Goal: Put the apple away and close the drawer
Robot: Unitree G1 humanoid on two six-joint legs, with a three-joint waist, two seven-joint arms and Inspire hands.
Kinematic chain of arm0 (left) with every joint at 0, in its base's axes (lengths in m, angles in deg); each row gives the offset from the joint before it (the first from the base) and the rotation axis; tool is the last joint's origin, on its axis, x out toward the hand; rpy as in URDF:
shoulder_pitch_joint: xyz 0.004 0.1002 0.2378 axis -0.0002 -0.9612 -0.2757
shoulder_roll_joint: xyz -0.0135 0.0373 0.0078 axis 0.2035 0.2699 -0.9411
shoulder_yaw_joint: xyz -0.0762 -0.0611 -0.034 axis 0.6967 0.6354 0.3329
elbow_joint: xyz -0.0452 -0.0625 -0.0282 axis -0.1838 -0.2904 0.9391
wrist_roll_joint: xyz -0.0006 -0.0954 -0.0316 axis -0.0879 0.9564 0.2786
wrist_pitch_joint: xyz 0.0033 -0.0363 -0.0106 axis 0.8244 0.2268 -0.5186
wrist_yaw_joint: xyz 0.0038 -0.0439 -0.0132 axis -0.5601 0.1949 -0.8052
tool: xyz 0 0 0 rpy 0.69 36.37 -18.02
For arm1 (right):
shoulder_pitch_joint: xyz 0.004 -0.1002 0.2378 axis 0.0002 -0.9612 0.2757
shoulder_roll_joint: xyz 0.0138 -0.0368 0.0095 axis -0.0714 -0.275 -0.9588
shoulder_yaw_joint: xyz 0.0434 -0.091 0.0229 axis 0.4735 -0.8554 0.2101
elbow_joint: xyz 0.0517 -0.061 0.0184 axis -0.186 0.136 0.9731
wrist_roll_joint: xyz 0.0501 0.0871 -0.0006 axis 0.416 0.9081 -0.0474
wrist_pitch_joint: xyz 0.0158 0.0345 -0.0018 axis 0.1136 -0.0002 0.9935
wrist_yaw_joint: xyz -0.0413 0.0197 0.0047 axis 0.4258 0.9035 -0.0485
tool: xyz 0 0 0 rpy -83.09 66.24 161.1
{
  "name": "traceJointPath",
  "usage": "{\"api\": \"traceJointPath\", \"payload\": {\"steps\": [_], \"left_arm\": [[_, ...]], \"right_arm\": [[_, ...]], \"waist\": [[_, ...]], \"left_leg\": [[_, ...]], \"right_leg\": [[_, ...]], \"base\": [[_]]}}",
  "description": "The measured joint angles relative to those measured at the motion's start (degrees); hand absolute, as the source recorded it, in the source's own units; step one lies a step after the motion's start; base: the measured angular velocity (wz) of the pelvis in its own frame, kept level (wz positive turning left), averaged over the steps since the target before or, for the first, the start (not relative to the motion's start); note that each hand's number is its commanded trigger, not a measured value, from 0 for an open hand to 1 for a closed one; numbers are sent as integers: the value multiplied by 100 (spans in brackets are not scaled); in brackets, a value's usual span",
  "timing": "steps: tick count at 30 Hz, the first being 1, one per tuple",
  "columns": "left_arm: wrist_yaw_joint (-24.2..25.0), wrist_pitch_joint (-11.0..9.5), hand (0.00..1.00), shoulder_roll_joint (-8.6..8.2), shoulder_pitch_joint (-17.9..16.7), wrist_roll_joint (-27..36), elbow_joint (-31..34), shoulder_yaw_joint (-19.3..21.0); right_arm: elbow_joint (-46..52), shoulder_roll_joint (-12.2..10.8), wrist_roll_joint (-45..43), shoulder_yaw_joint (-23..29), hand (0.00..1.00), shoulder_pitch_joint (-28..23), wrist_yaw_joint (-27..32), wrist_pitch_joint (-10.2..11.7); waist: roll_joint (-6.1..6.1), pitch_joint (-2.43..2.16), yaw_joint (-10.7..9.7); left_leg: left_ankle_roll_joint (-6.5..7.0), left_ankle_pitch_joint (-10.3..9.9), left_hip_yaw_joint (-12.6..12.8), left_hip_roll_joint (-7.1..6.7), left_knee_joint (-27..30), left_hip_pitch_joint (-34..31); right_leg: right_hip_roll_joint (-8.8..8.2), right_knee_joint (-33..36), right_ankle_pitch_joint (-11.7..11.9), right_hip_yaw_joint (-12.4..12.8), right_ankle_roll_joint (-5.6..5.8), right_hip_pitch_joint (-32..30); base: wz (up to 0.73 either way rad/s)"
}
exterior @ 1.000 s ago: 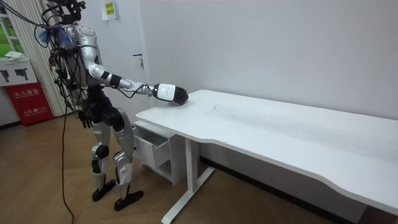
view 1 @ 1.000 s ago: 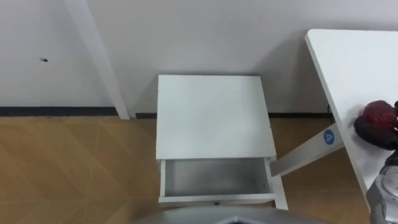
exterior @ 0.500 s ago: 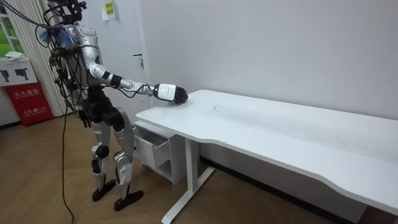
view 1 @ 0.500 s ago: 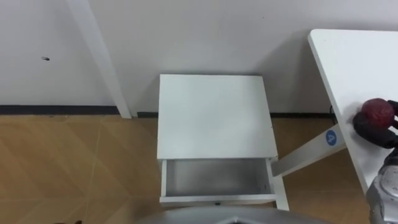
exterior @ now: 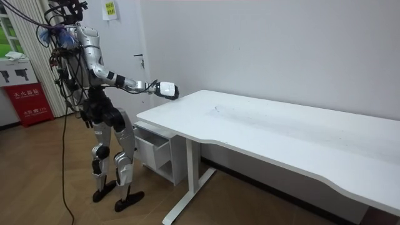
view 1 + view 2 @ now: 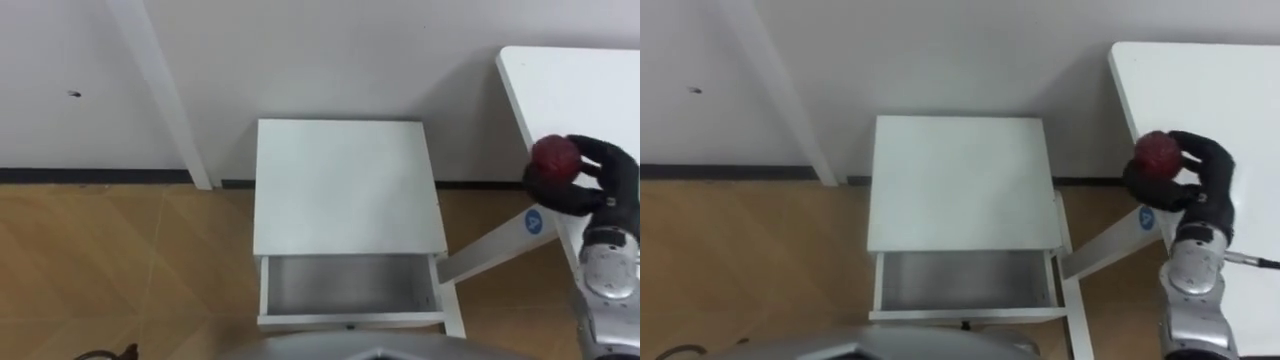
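Left eye view: right hand (image 6: 592, 185) curled round the red apple (image 6: 556, 156), over the table (image 6: 600, 80) edge. Drawer (image 6: 350, 288) open under the cabinet (image 6: 345, 185) top.
Room view: robot stands by the cabinet, right arm stretched toward the table corner.
Right eye view: apple well apart from the drawer.

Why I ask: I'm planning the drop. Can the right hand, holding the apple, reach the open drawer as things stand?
Probably yes. The right hand is curled round the apple beside the table edge; the drawer stands open, looks empty, and nothing shows between them.
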Motion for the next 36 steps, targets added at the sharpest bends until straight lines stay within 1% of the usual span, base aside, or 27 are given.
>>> {"api": "traceJointPath", "payload": {"steps": [1,2,5,7,8,10,12,13,18,21,23,24,28,32,35,36], "left_arm": [[44,2,0,-2,56,0,2,-68],[65,5,0,-2,67,-1,2,-98],[148,6,0,-14,133,4,2,-154],[160,12,0,-27,124,3,-7,-158],[162,23,0,-35,118,-2,-8,-158],[161,52,0,-58,144,-2,-7,-161],[161,63,0,-73,127,-2,-8,-160],[161,72,0,-76,121,-1,-8,-160],[159,94,0,-79,135,-2,1,-156],[155,93,0,-85,176,-2,1,-156],[152,93,0,-85,177,-2,5,-157],[152,93,0,-85,177,-5,6,-160],[149,103,0,-62,172,-4,7,-288],[150,139,0,-63,170,-2,55,-352],[153,206,0,-62,165,-3,59,-369],[153,217,0,-62,152,-3,59,-369]], "right_arm": [[3,-14,-189,-191,100,10,-138,-33],[9,-32,-270,-262,100,11,-219,-46],[50,-78,-455,-587,100,28,-591,-67],[184,-86,-458,-729,100,50,-781,-158],[279,-79,-484,-829,100,53,-874,-180],[340,-80,-483,-970,100,63,-1132,-181],[355,-80,-483,-1091,100,68,-1304,-187],[370,-83,-483,-1138,100,68,-1413,-197],[395,-88,-486,-1190,100,67,-1688,-314],[395,-101,-530,-1199,100,62,-1798,-319],[394,-157,-703,-1205,100,62,-1850,-367],[394,-207,-767,-1218,100,60,-1905,-429],[393,-235,-850,-1506,100,57,-2019,-555],[234,-321,-949,-1566,100,49,-2132,-563],[179,-355,-952,-1579,100,44,-2211,-667],[179,-357,-954,-1584,95,44,-2217,-682]], "waist": [[22,1,18],[29,-2,30],[79,9,146],[116,2,170],[134,2,259],[132,1,306],[122,-1,313],[113,5,313],[82,17,310],[69,16,301],[63,11,300],[62,10,298],[61,10,298],[63,9,304],[77,13,301],[77,12,299]], "left_leg": [[1,0,-28,-8,16,-34],[1,0,-50,-11,22,-54],[2,1,-121,-15,39,-94],[3,3,-154,-15,44,-105],[2,4,-154,-15,50,-101],[2,5,-159,-17,58,-104],[3,5,-161,-21,59,-104],[3,5,-161,-24,59,-105],[3,5,-162,-19,87,-132],[4,4,-183,-15,104,-169],[3,4,-189,-10,105,-172],[3,4,-199,-10,106,-178],[4,4,-255,-11,143,-217],[4,4,-305,-11,152,-256],[4,4,-308,-11,152,-261],[4,4,-316,-11,152,-265]], "right_leg": [[-15,-3,0,-36,0,-4],[-21,-4,0,-60,0,-8],[-27,-6,0,-101,1,-5],[-27,-6,-1,-102,1,0],[-25,-6,-1,-99,1,1],[-29,-6,-1,-107,1,5],[-33,-5,-1,-113,1,7],[-36,-5,-1,-113,1,7],[-35,-5,-1,-124,1,2],[-37,-5,0,-167,0,-5],[-34,-5,0,-172,0,-1],[-34,-5,0,-182,0,0],[-41,-7,0,-247,0,-1],[-42,-20,0,-274,0,-4],[-42,-21,0,-276,0,-6],[-43,-21,0,-283,0,-6]], "base": [[13],[18],[11],[7],[0],[0],[0],[0],[0],[5],[2],[4],[7],[7],[0],[0]]}}
